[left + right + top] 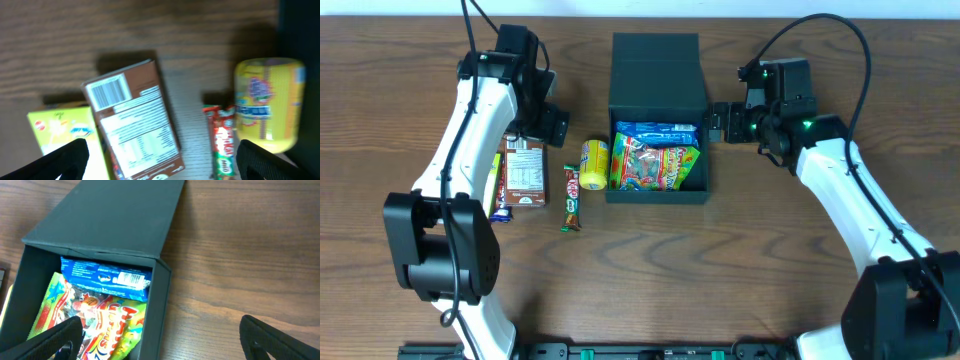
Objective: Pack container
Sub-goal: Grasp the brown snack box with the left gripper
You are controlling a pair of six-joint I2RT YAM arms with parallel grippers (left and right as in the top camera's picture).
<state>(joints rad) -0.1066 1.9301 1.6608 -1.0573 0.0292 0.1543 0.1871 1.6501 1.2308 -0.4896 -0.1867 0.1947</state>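
The dark teal container stands at the table's middle back, its flap lid laid open behind it. Inside lie a blue packet and a colourful candy bag. My left gripper hovers open left of the container, above a brown carton, with a red-green chocolate bar and a yellow packet to its right. My right gripper is open and empty beside the container's right wall. In the right wrist view the lid, blue packet and candy bag show.
Left of the container lie the yellow packet, the chocolate bar, the brown carton and a yellow-green box beside the carton. Bare wooden table lies in front and to the right.
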